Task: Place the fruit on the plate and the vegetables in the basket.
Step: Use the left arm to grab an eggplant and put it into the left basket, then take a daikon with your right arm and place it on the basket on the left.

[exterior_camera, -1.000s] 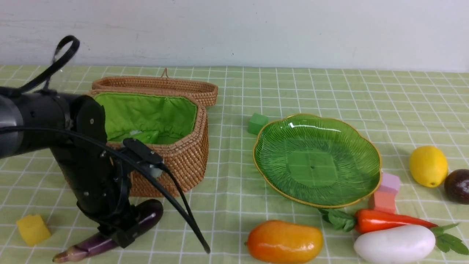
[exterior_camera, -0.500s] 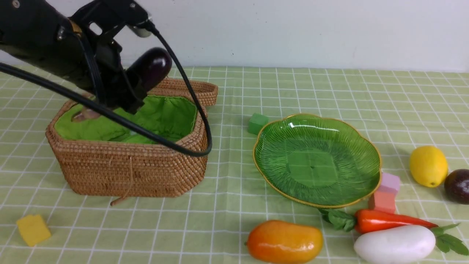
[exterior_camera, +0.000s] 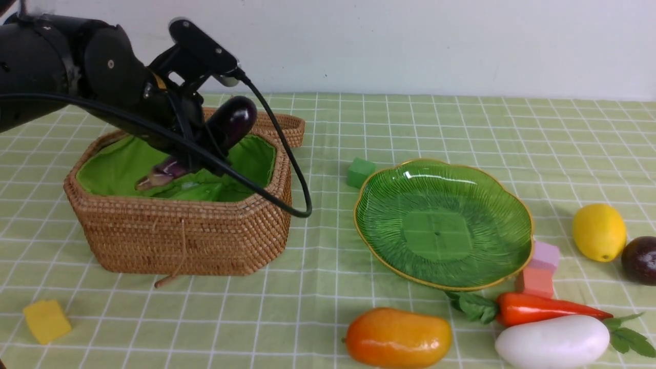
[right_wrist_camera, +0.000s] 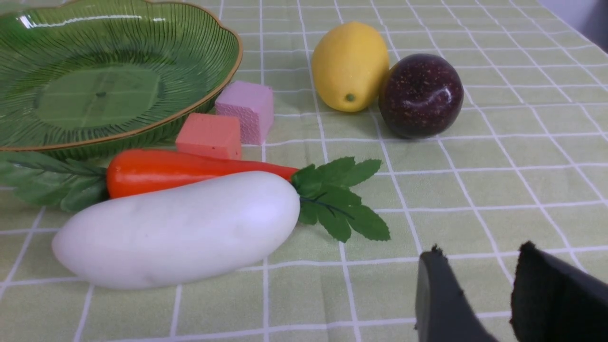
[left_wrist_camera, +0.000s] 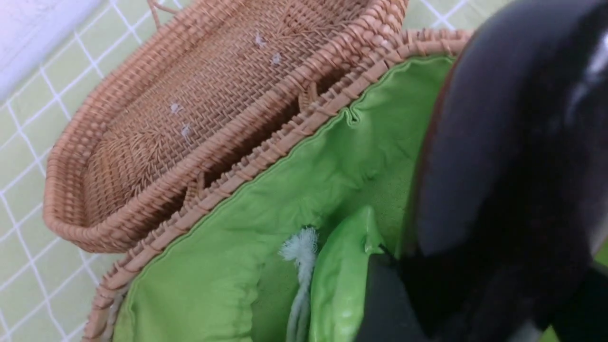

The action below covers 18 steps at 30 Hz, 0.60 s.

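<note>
Green checked tablecloth (exterior_camera: pixel 410 118), wicker basket (exterior_camera: pixel 179 241) with gourd (left_wrist_camera: pixel 342 275) inside, left hand (exterior_camera: pixel 199 149) gripping eggplant (exterior_camera: pixel 233 123) above it, right hand (right_wrist_camera: pixel 479 251) jaws apart.

left arm (exterior_camera: pixel 56 61): raised; reaches in from the left; wrist angled down and forward
left gripper (exterior_camera: pixel 197 154): jaws clamped across eggplant (exterior_camera: pixel 233 123); held in mid-air, tilted
right gripper (right_wrist_camera: pixel 479 254): low; jaws parted; nothing between fingers (right_wrist_camera: pixel 441 304)

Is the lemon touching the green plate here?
Apart. The front view shows bare tablecloth between the lemon and the rim of the plate; the right wrist view shows the same gap.
</note>
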Tool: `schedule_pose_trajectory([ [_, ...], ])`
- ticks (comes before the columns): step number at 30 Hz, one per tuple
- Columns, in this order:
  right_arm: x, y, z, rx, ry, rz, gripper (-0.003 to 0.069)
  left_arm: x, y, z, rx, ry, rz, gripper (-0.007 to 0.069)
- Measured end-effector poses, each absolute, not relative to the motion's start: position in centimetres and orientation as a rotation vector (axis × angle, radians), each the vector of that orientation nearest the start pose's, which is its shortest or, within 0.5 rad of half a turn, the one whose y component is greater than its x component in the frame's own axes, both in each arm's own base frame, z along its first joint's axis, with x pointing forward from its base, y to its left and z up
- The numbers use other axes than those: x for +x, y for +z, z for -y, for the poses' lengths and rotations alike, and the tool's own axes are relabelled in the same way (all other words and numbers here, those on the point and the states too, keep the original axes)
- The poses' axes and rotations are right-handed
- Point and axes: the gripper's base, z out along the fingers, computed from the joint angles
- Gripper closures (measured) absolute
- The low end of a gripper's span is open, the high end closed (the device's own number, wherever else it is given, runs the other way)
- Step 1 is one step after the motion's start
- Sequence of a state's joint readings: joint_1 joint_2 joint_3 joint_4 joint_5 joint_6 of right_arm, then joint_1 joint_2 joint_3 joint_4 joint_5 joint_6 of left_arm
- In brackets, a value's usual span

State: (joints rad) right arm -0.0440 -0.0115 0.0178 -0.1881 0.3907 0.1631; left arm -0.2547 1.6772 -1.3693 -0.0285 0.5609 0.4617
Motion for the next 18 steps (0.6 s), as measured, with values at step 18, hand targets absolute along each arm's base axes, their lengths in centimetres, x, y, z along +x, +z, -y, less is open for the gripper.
schedule_pose_trajectory([
  [18, 5.2, 17.3, 0.9, 0.080, -0.105, -1.873, 0.0419, 26.3, 38.5, 7.1, 0.672, -0.030, -2.413, 0.0185],
])
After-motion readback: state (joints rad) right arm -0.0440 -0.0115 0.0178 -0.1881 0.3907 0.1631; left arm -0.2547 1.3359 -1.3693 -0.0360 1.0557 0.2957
